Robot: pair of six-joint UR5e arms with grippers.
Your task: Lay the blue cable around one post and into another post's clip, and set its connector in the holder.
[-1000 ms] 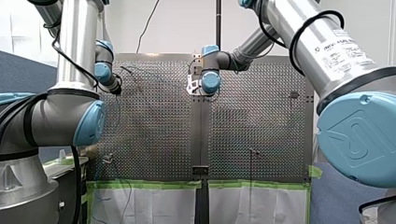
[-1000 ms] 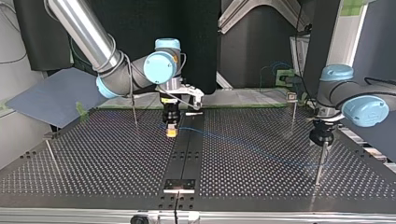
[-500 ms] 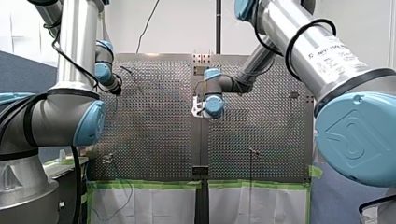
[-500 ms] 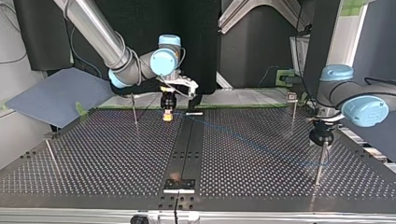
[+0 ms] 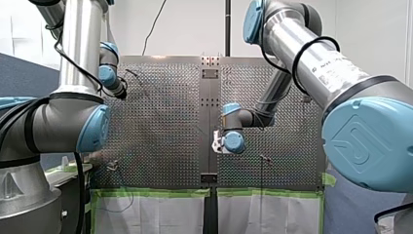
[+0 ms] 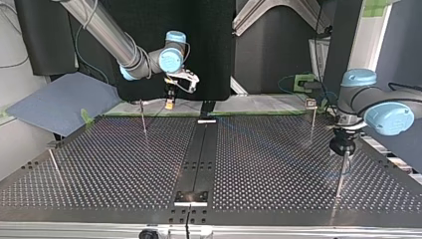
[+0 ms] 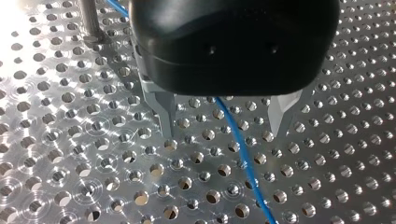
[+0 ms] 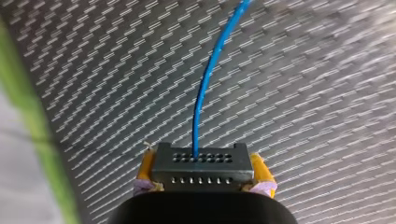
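Observation:
In the right wrist view my right gripper [image 8: 201, 179] is shut, its yellow pads clamped on a dark grey connector [image 8: 201, 161]. The blue cable [image 8: 205, 88] leaves the connector and arcs away over the perforated plate. In the top view this gripper [image 6: 170, 103] hangs above the table's far edge, beside a thin post [image 6: 143, 119]. My left gripper [image 7: 223, 126] stands open low over the plate, the blue cable [image 7: 243, 158] running between its metal fingers [image 7: 164, 116] without touching them. A post [image 7: 88, 18] stands just behind it. In the top view it [image 6: 342, 145] sits at the right, over a post [image 6: 340, 174].
Another post with a small clip head [image 6: 311, 103] stands at the top view's far right, and a post [image 6: 53, 164] at the left. A dark centre strip [image 6: 196, 159] carries small brackets at its far end [image 6: 207, 121] and near end [image 6: 190, 196]. Green tape [image 5: 156, 192] edges the plate.
My right arm has carried the connector from the table's middle to the far edge in the top view, down toward the near edge in the front view. My left arm has not moved.

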